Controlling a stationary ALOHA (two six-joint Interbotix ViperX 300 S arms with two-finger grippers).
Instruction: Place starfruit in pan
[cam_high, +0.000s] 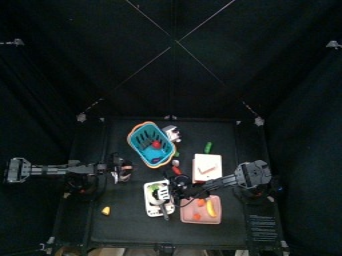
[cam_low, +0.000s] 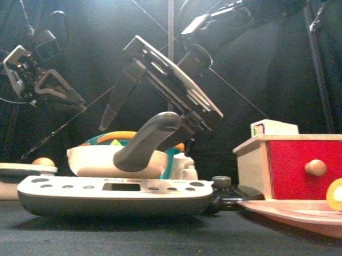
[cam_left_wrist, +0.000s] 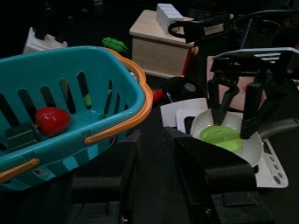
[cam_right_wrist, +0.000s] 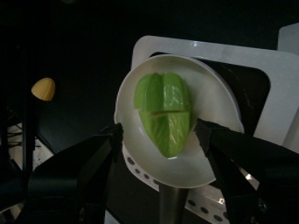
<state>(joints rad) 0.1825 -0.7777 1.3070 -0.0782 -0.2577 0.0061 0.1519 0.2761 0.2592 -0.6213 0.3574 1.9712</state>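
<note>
We saw starfruit (cam_right_wrist: 165, 114) lying in pan (cam_right_wrist: 222, 92) | right gripper (cam_left_wrist: 235, 109) released above pan | left gripper (cam_high: 118, 171) unclear.

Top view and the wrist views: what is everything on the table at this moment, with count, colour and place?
starfruit: one, green, lying in the pan.
pan: one, white, on the toy stove, under the right gripper.
toy stove: one, white and black, at the table's front.
basket: one, teal with orange rim, behind the stove; a red item lies inside.
box: one, cream with red front, on the right side.
small yellow piece: one, on the table beside the stove.
tray: one, pink, front right.
left gripper: at rest at the table's left.
right gripper: open, straddling the pan.
</note>
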